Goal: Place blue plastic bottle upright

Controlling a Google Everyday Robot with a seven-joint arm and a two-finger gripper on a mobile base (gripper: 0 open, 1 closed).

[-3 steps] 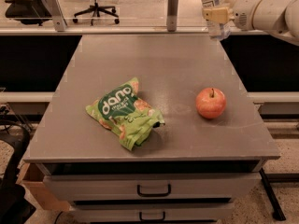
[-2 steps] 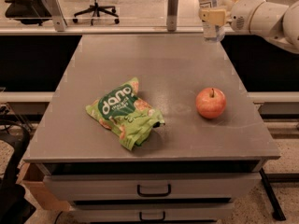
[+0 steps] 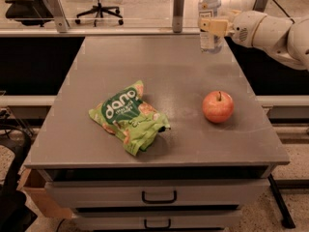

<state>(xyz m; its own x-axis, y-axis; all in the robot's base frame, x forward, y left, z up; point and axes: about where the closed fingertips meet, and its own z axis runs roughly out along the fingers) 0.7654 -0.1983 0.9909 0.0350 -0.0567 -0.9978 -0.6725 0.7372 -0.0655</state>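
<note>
Camera view:
- I am watching the gripper (image 3: 213,26) hanging over the far right part of the surface (image 3: 159,62), at about 1 o'clock from its middle. The pale arm (image 3: 270,30) is reaching in from the 3 o'clock side.
- The fingers (image 3: 208,25) are pressing against the waist of the blue plastic bottle (image 3: 211,43). They look closed on it, with no gap that I can make out.
- The bottle is standing vertical in that grip, white cap at 12 o'clock and base pointing down at the surface.
- I am judging the turning-upright part as done, since the bottle is already in the pose the task wants.
- The base is not touching the surface but floating above it. It is hanging clear of it, near the far edge.
- What is left, as I read it, is settling the base down, spreading the fingers, and backing the arm out toward 3 o'clock without knocking the bottle over.
- The apple (image 3: 217,107) is sitting at about 3 o'clock and the green snack bag (image 3: 129,117) at about 8 o'clock. Both are well apart from the bottle and are not getting in the way.
</note>
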